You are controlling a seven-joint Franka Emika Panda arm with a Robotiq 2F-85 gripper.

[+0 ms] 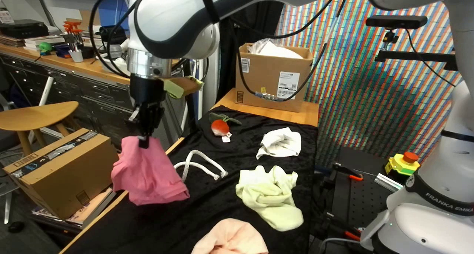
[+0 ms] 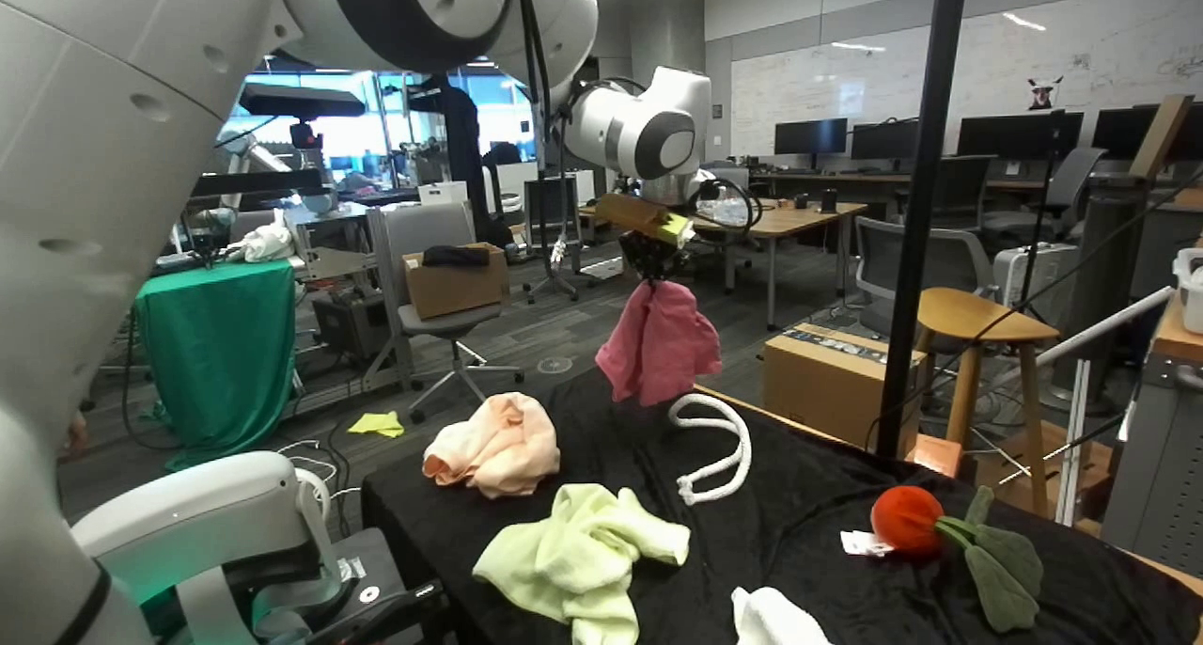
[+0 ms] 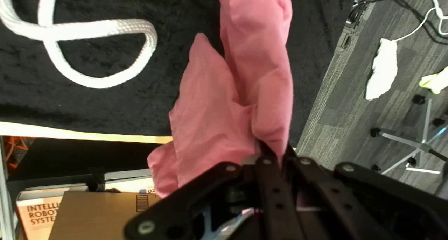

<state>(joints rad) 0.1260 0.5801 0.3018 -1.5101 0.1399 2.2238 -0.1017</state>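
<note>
My gripper [image 1: 143, 141] is shut on a pink cloth [image 1: 150, 176], which hangs from the fingertips in loose folds. The cloth also hangs below the gripper [image 2: 651, 274] in an exterior view [image 2: 658, 344]. In the wrist view, a fold of the pink cloth [image 3: 213, 114] is pinched between the fingers [image 3: 276, 154]. The cloth hangs near the edge of a table covered in black velvet [image 1: 218, 202]; I cannot tell whether its lower end touches the table. A white rope [image 1: 209, 161] lies curled close by, also in the wrist view [image 3: 98, 29].
On the black cover lie a pale green cloth [image 1: 270, 194], a peach cloth [image 1: 231, 237], a white cloth [image 1: 281, 143] and a red plush vegetable with green leaves [image 1: 220, 127]. A cardboard box [image 1: 274, 76] stands at the table's end. Another box [image 1: 70, 172] stands beside the table.
</note>
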